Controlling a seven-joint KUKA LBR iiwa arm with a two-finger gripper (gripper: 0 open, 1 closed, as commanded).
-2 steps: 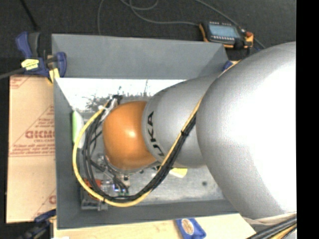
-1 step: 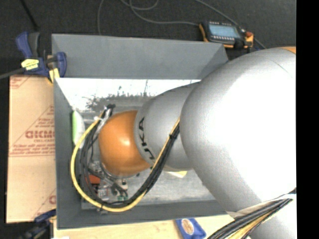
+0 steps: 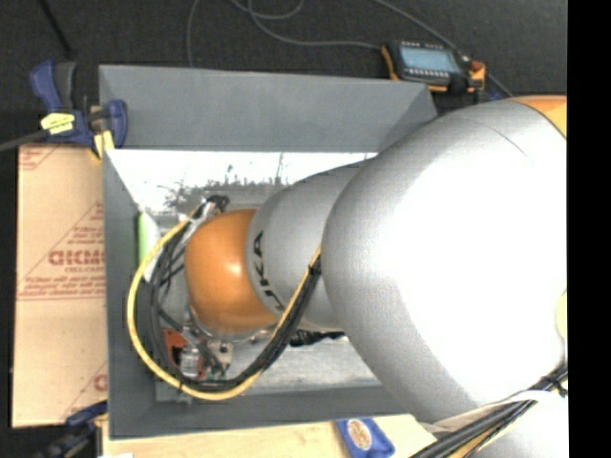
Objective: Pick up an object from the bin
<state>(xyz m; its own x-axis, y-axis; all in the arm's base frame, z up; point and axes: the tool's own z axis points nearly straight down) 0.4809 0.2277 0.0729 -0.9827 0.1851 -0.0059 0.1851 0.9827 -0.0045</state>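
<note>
Part of my gripper's body [image 3: 202, 355] shows low in the bin's front-left corner, under the arm's orange cover. A small red-orange thing [image 3: 173, 338] lies right beside it on the left; I cannot tell whether they touch. A pale green upright strip [image 3: 143, 240] stands against the bin's left wall, behind the gripper. A dark thing [image 3: 304, 338] peeks out from under the arm to the gripper's right.
The arm and its orange cover, ringed by yellow and black cables, hang over most of the bin floor and hide what lies beneath. Bare white floor shows along the front edge and at the back, below dark marks on the rear wall.
</note>
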